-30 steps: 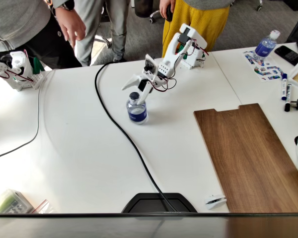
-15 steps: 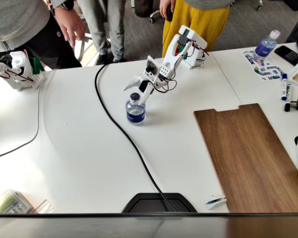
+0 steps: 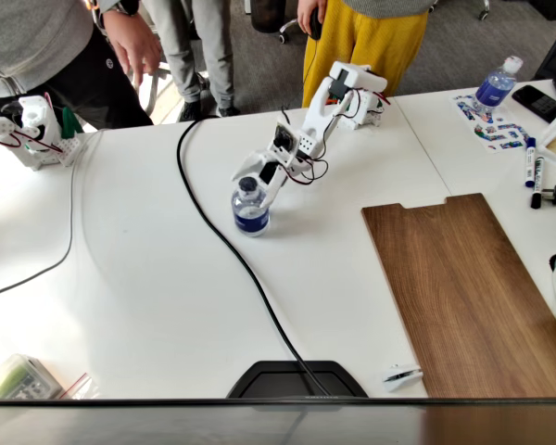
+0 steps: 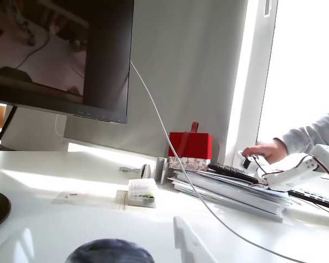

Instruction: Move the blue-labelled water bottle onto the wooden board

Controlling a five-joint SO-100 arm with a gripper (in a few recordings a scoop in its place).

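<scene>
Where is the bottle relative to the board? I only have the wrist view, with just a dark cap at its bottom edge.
Observer: In the fixed view the blue-labelled water bottle stands upright on the white table, well left of the wooden board and apart from it.
Operator: Are the fingers on it?
Observer: The gripper is at its cap, a finger on either side. I cannot tell whether it is clamped.
Operator: Any other bottle to confuse it with?
Observer: Yes, a white-capped bottle stands at the far right, beyond the board.
</scene>
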